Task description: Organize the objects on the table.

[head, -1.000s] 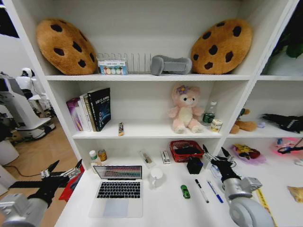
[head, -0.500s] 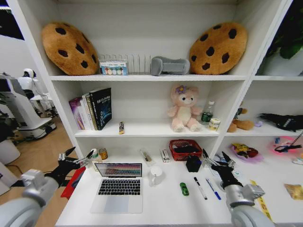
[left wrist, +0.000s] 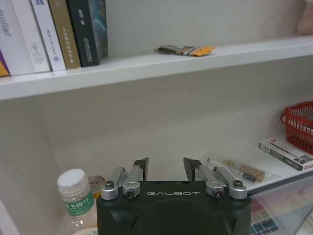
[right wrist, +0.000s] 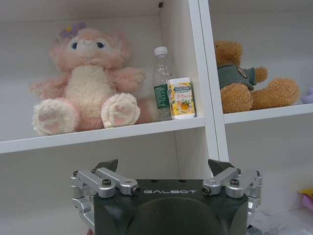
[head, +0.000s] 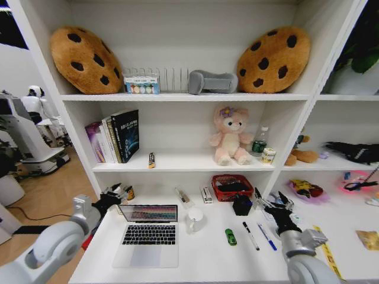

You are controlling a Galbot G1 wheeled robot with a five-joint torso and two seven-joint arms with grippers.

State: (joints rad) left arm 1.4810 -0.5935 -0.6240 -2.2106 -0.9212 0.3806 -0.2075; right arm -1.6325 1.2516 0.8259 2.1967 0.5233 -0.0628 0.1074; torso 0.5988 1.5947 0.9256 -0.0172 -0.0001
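Left gripper hangs at the table's left rear corner, fingers parted a modest gap, holding nothing. Just ahead of it and below, a white-capped bottle and a small tin; the open silver laptop sits immediately to its right.

Right gripper is spread wide and empty at the desk's right side. The black pen cup stands just to its left; the two pens lie close below it, toward you. The green toy car is further left, and the white mug further still, beside the laptop.

You'd judge the work barely begun: laptop lid up, pens loose on the top rather than in the cup, car and mug scattered, nothing in either gripper. Everything is left to tidy.
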